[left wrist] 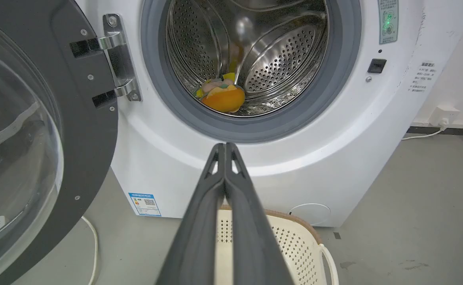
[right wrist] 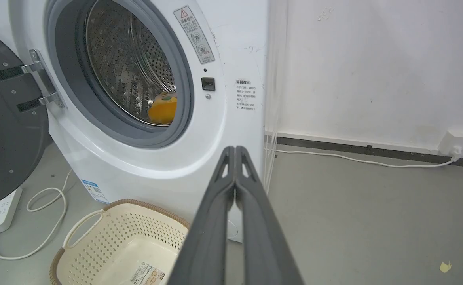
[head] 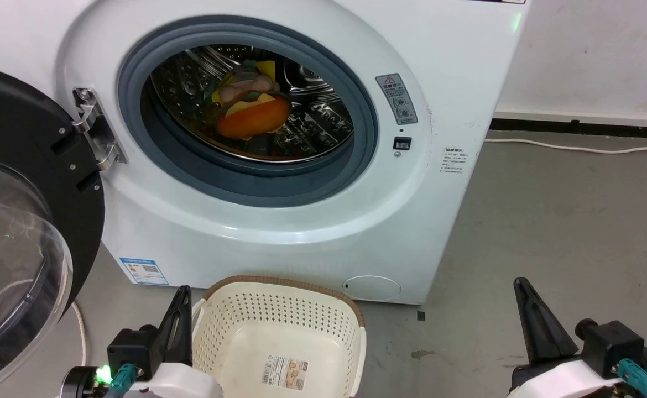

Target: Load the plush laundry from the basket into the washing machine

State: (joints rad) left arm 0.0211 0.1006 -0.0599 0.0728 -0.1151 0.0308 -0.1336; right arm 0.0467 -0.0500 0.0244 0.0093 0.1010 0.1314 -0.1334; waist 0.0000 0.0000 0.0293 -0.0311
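Head view: the plush toy [head: 249,110] lies in the washer's [head: 301,232] drum [head: 323,124]; the basket [head: 279,309] holds a label [head: 285,371]. Left gripper [left wrist: 224,146] and right gripper [right wrist: 235,149] are clenched, empty.

Washing machine [head: 279,237] white, w/ grey gasket [head: 235,185] & shiny steel drum [left wrist: 283,67] dotted w/ holes. Door [head: 74,166]: black rim, clear dome. Plush laundry [head: 251,119]: orange, yellow, green, bit of pink. Basket [head: 279,312] cream, rows of small holes, brown woven-look rim. My left claw [left wrist: 224,147] & right claw [right wrist: 234,150] dark grey. Floor [head: 550,221] grey.
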